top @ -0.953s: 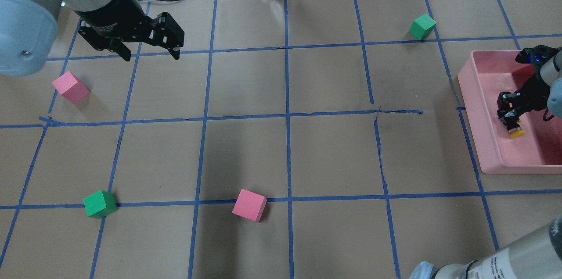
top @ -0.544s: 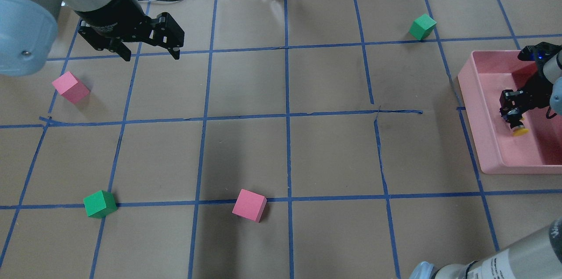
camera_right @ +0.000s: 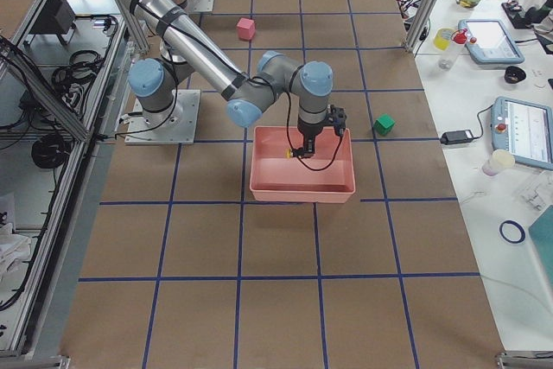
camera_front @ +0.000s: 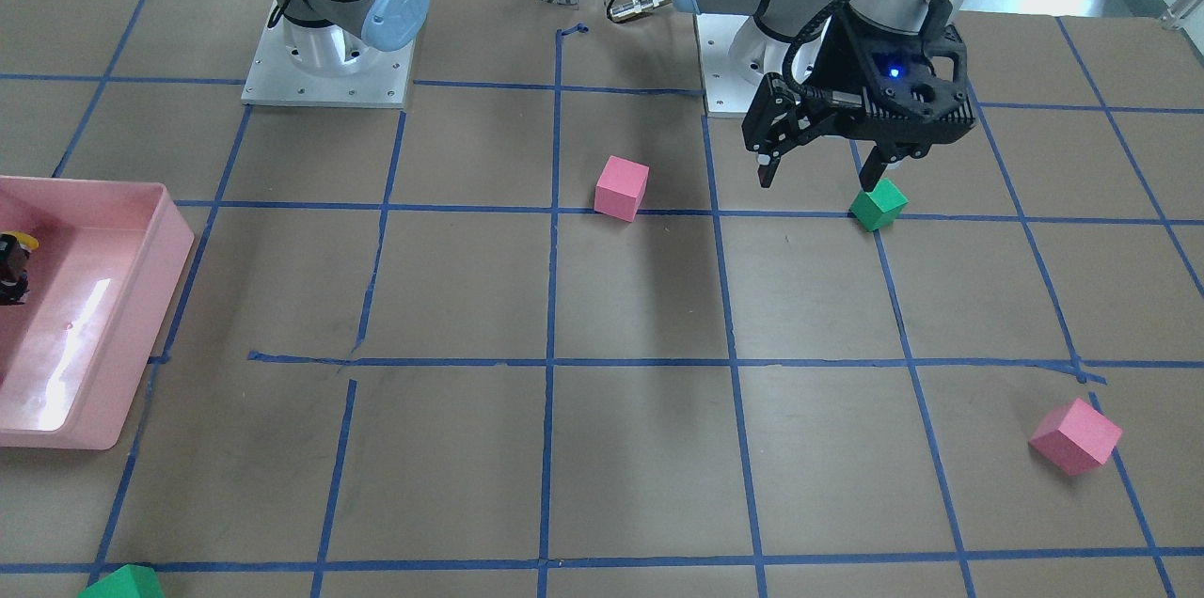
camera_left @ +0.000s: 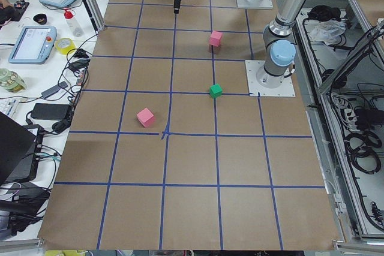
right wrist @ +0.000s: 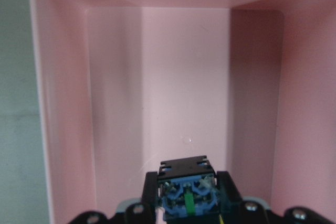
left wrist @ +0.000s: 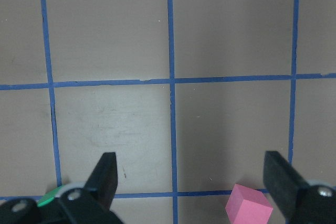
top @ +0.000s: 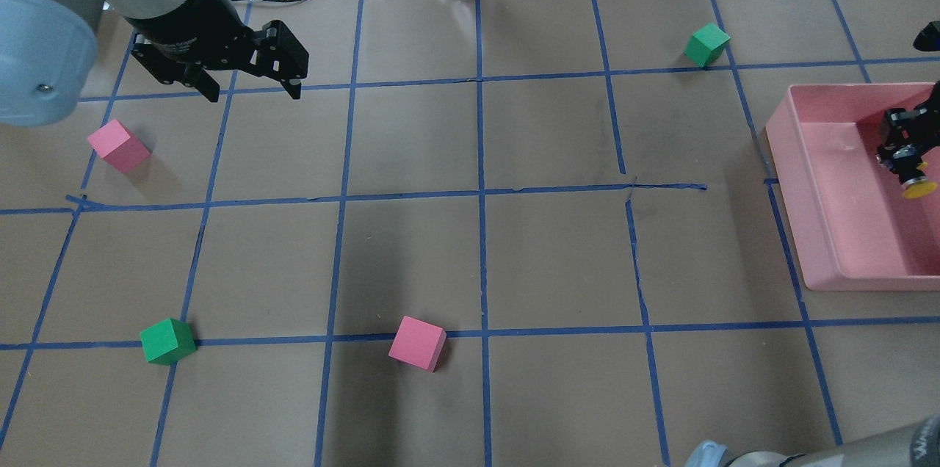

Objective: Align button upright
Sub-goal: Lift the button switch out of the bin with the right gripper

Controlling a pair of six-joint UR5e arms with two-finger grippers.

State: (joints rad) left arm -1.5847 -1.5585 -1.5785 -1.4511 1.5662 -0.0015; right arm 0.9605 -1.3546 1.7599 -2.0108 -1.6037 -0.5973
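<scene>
My right gripper (top: 903,158) is shut on the button (top: 915,184) and holds it inside the pink tray (top: 789,147), above the floor near its far right part. The yellow cap sticks out past the fingertips. In the right wrist view the button's dark base block (right wrist: 187,192) sits between the fingers over the tray floor (right wrist: 184,77). The button also shows at the front-facing view's left edge (camera_front: 14,250). My left gripper (top: 254,94) is open and empty, above the table's far left, also seen in the front-facing view (camera_front: 816,180) and the left wrist view (left wrist: 190,161).
Two pink cubes (top: 117,145) (top: 417,343) and two green cubes (top: 167,341) (top: 706,44) lie on the brown paper with blue tape lines. The left gripper hangs above bare paper. Cables and a tape roll lie beyond the table's far edge.
My right gripper has lifted the button inside the tray. The left arm and the cubes have not moved.
</scene>
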